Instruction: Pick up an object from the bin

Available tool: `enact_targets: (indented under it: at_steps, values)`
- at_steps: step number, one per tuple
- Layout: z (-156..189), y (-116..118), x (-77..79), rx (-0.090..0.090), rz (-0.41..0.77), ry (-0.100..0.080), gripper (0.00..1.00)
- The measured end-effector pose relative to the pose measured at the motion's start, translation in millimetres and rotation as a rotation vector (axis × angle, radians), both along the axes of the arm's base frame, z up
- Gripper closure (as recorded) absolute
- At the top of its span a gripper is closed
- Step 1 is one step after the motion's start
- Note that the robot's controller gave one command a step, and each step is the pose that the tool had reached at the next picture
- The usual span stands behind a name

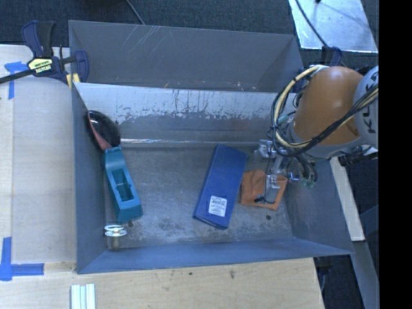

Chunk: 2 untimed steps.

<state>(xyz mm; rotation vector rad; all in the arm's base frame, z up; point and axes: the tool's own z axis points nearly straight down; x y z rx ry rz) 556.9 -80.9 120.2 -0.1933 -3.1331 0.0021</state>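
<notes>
I am seeing a wide open stretch of the bin floor (164, 192) lying between the teal tool (121, 184) along the left wall (90, 192) and the blue flat box (220, 185). An orange block (257, 188) is crowding the narrow gap between that box and the right wall (310, 201).

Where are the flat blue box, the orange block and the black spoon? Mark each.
flat blue box (223, 171): camera view, bare top face above its white label.
orange block (252, 187): camera view, its left half, beside the box.
black spoon (103, 129): camera view, its dark bowl by the left wall.
</notes>
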Motion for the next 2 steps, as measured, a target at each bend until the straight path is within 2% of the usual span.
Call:
enact_targets:
  at_steps: [1, 2]
  values:
    - [-49.3, 13.4, -19.4, 0.001, -0.072, -0.007, 1.00]
    - [-49.3, 13.4, -19.4, 0.001, -0.072, -0.007, 1.00]
